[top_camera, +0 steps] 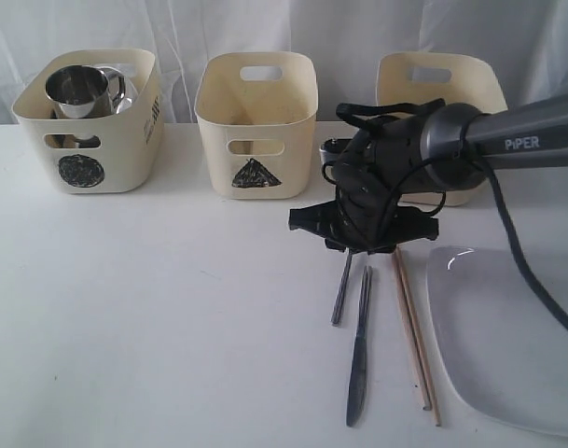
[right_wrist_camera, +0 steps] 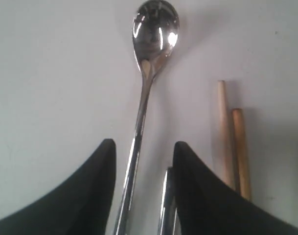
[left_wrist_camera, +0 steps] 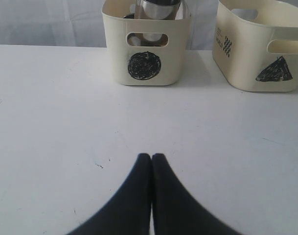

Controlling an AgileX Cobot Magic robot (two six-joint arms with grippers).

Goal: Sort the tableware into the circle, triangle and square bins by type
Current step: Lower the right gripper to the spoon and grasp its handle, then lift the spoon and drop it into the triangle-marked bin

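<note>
My right gripper (top_camera: 363,243) hangs low over the cutlery, open, its jaws on either side of the steel spoon's (right_wrist_camera: 154,30) handle (top_camera: 342,289), apart from it. Beside one finger lies the end of a second steel piece (right_wrist_camera: 166,205), the knife (top_camera: 357,366). The wooden chopsticks (top_camera: 415,336) (right_wrist_camera: 231,142) lie next to it, and the white square plate (top_camera: 507,341) is at the right. A steel mug (top_camera: 78,91) (left_wrist_camera: 158,7) stands in the circle bin (top_camera: 78,171) (left_wrist_camera: 144,65). The triangle bin (top_camera: 256,173) (left_wrist_camera: 274,71) is in the middle. My left gripper (left_wrist_camera: 151,155) is shut and empty above bare table.
A third cream bin (top_camera: 442,82) stands behind my right arm, which hides its mark. Part of my right gripper shows between it and the triangle bin. White curtains back the table.
</note>
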